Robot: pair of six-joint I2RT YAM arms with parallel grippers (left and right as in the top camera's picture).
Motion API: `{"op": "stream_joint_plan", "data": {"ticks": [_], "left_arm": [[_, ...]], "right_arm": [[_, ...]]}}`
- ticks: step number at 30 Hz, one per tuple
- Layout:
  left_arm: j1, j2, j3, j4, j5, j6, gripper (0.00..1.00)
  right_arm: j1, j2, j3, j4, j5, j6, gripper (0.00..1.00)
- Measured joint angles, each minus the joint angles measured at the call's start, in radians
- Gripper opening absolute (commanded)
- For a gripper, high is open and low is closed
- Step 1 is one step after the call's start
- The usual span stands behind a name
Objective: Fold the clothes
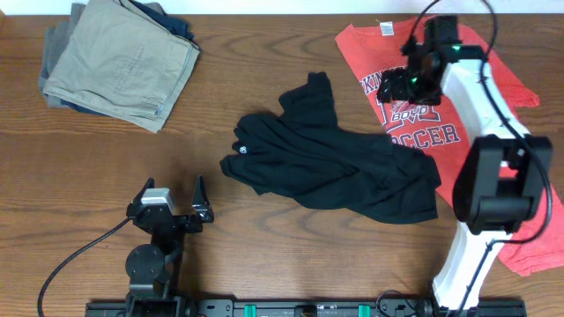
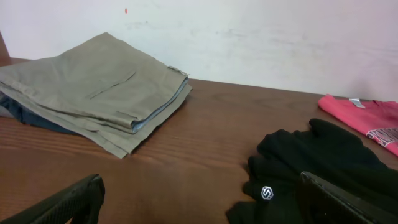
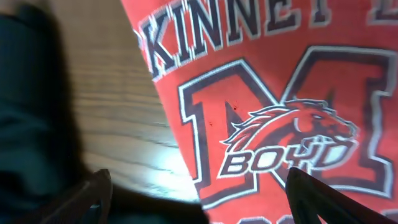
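The black garment (image 1: pixel 335 158) lies crumpled in the middle of the table, its small white round logo (image 1: pixel 243 150) near its left end. It shows at the lower right of the left wrist view (image 2: pixel 323 155) and as a dark mass at the left of the right wrist view (image 3: pixel 28 112). My left gripper (image 1: pixel 174 204) is open and empty, raised over the table, left of the garment. My right gripper (image 1: pixel 407 84) is open and empty, raised over the red T-shirt (image 1: pixel 458 106) just right of the garment's upper edge.
Folded khaki trousers (image 1: pixel 119 62) lie on a stack at the back left, also in the left wrist view (image 2: pixel 93 93). The red T-shirt with white letters (image 3: pixel 273 106) is spread at the right, under the right arm. A white wall (image 2: pixel 249 37) stands behind the table.
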Motion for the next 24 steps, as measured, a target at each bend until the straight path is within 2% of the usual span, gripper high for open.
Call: {"op": "stream_joint_plan", "data": {"ticks": [11, 15, 18, 20, 22, 24], "left_arm": [[0.000, 0.000, 0.000, 0.000, 0.000, 0.000, 0.98], [0.000, 0.000, 0.000, 0.000, 0.000, 0.000, 0.98], [0.000, 0.000, 0.000, 0.000, 0.000, 0.000, 0.98], [0.000, 0.000, 0.000, 0.000, 0.000, 0.000, 0.98], [0.000, 0.000, 0.000, 0.000, 0.000, 0.000, 0.98], [0.000, 0.000, 0.000, 0.000, 0.000, 0.000, 0.98]], "right_arm": [[0.085, 0.098, 0.000, 0.039, 0.166, -0.022, 0.81], [0.087, 0.125, 0.000, 0.048, 0.191, -0.024, 0.71], [0.087, 0.138, 0.007, 0.058, 0.200, -0.028, 0.47], [0.084, 0.142, 0.012, 0.063, 0.205, -0.029, 0.21], [0.080, 0.146, 0.016, 0.067, 0.224, -0.028, 0.01], [0.069, 0.146, 0.019, 0.068, 0.234, -0.017, 0.01]]}}
